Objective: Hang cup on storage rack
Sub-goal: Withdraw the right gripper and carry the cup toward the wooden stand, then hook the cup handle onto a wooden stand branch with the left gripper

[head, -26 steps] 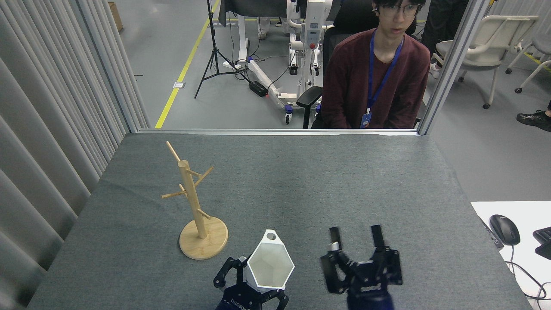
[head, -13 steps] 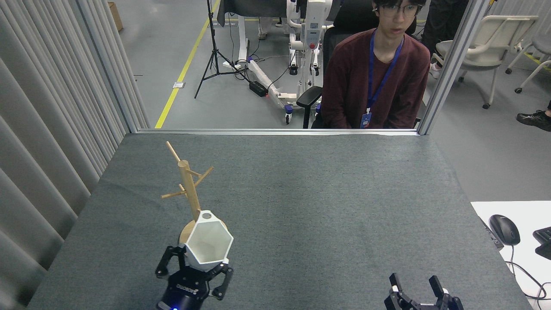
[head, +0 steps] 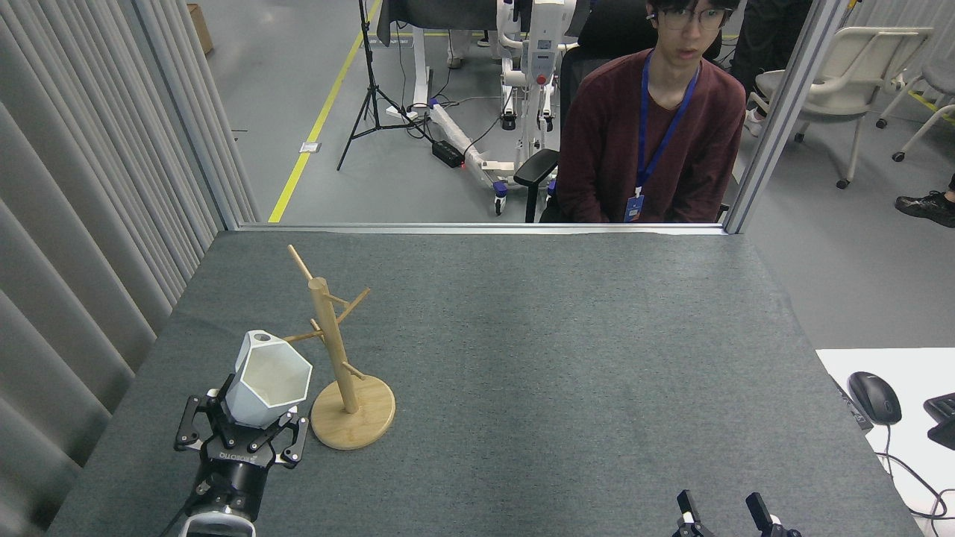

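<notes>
At the near left of the grey table (head: pixel 522 335), my left gripper (head: pixel 246 418) is clamped on the lower body of the cup (head: pixel 267 379), holding it clear of the surface with its hexagonal mouth tipped toward my head camera and a little to the right. The cup's small tab handle (head: pixel 260 339), with its round hole, sits at the top far edge of the rim. The storage rack (head: pixel 339 358) stands just to the right of the cup, its round disc base (head: pixel 358 421) flat on the table and its post upright. One of its thin pegs (head: pixel 302 338) reaches leftward toward the cup's upper edge; from this view the peg tip lies close to the handle, but I cannot tell whether they touch, and the hole is not on any peg. My right gripper (head: pixel 725 513) barely shows at the bottom right edge of the view, well apart from the rack, with two dark fingertips standing apart and nothing between them. Beyond the far edge of the table a person (head: pixel 649 127) in a dark red top sits facing me. A black computer mouse (head: pixel 874 397) lies on a white desk to the right.
</notes>
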Robot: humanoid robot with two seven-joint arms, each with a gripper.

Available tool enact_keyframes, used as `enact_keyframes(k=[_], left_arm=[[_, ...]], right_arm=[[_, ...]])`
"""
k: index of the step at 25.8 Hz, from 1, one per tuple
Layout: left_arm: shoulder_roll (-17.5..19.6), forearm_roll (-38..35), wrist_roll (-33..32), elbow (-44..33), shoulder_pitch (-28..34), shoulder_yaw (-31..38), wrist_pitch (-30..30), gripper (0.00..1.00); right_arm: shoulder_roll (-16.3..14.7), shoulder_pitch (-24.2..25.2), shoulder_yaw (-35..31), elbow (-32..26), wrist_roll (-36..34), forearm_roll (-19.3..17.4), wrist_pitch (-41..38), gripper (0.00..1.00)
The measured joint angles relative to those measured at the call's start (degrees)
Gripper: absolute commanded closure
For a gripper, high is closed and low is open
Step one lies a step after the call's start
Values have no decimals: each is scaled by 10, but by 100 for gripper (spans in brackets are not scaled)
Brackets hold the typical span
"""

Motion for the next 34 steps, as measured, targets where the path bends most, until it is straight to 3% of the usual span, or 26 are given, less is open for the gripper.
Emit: enact_keyframes(k=[15,27,28,29,30,31,34], left_arm=[[-13,-26,0,8,-25,6,12,55],[-26,-60,-1,27,-28,-60,28,54],[-26,-61,-1,32,-31,-61,29,50],[-27,-61,-1,38,-35,-61,30,38],[-27,-62,-1,45,-38,-61,31,15],[-27,-62,-1,51,-42,-60,32,0],[-28,-62,3,68,-50,-57,38,0]], right_arm=[[1,0,0,0,-2,0,0,1],[5,-1,-1,1,-2,-2,-1,1],[5,-1,-1,1,-5,-2,-1,1],[5,-1,-1,2,-8,-2,-1,1],[5,-1,-1,2,-9,-2,-1,1],[5,-1,-1,2,-10,-2,-1,1],[5,-1,-1,3,-10,-2,-3,1]])
